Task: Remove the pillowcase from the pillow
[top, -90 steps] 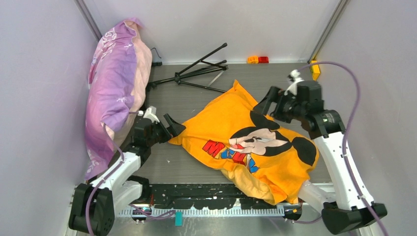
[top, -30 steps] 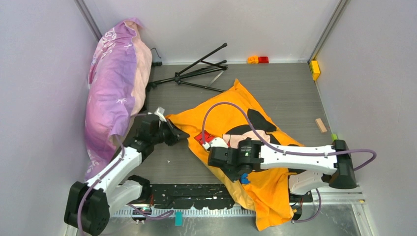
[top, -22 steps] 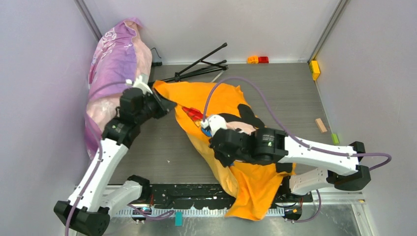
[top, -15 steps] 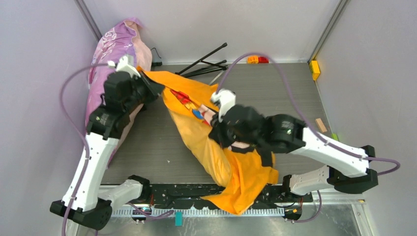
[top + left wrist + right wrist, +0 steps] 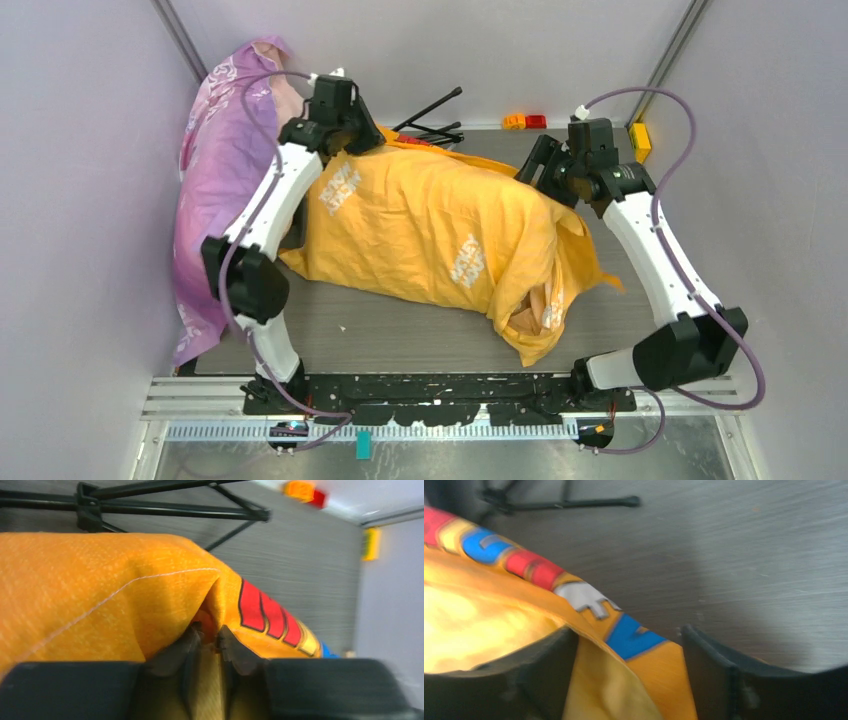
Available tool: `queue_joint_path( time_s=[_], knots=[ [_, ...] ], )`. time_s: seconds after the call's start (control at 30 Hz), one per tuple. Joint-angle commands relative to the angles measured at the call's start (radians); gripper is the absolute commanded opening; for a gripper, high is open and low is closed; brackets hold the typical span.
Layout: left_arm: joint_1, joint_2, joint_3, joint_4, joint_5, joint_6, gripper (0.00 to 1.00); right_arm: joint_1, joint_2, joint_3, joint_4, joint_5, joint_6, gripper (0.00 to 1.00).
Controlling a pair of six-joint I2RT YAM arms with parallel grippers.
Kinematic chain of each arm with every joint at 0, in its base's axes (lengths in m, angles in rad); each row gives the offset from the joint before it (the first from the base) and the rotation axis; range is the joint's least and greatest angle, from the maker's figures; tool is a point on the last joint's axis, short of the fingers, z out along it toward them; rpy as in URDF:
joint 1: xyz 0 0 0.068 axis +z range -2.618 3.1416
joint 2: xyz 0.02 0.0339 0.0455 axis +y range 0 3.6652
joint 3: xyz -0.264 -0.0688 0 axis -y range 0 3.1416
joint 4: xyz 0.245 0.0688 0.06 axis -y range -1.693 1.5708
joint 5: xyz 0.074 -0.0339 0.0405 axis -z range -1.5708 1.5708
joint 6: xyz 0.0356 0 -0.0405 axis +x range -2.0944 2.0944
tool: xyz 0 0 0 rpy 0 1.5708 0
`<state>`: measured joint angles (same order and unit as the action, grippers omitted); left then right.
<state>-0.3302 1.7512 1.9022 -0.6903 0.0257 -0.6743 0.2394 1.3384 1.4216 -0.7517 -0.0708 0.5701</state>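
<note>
Pull-off done: pillowcase (image 5: 430, 225) lies bulging across the table (image 5: 400, 335), L gripper (image 5: 207, 635) pinched tight on its far-left corner, R gripper (image 5: 624, 650) jaws apart w/ fabric loose between, pillow clearly seen, already outside, so no pull-off remains.

You have a pink-purple floral fabric pillow (image 5: 215, 190) against the left wall; a folded black tripod (image 5: 432, 112), orange block (image 5: 514, 121), red block (image 5: 536, 121) and yellow block (image 5: 640, 140) sit along the grey worktop (image 5: 400, 330) at its back.

Pillow out of pillowcase (image 5: 430, 225), tripod (image 5: 432, 107) partly behind it, R wrist cam blurry.
</note>
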Motion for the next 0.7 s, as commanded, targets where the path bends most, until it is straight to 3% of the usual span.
queue_joint_path(
  time_s=[0.0,0.07,0.1,0.13,0.33,0.53,0.67],
  knots=[
    [0.025,0.063,0.021,0.1,-0.03,-0.017,0.41,-0.025,-0.033,0.037,-0.077,-0.014,-0.061,0.88],
    [0.025,0.061,0.026,0.103,-0.036,0.006,0.73,-0.026,-0.092,0.024,-0.086,0.048,-0.095,0.89],
    [0.025,0.049,0.022,0.107,-0.047,0.018,0.83,-0.027,-0.115,0.027,-0.1,0.065,-0.112,0.89],
    [0.025,0.031,0.014,0.115,-0.058,0.028,0.86,-0.026,-0.134,0.03,-0.116,0.113,-0.124,0.89],
    [0.025,-0.136,-0.073,0.149,-0.068,0.058,0.86,-0.027,-0.32,-0.046,-0.068,0.241,-0.132,0.89],
    [0.024,-0.426,-0.38,0.331,0.096,0.066,0.85,-0.027,-0.472,-0.148,-0.019,0.227,-0.12,0.88],
    [0.026,-0.601,-0.626,0.442,0.193,0.081,1.0,-0.026,-0.53,-0.261,-0.034,0.139,-0.059,0.87]
  ],
)
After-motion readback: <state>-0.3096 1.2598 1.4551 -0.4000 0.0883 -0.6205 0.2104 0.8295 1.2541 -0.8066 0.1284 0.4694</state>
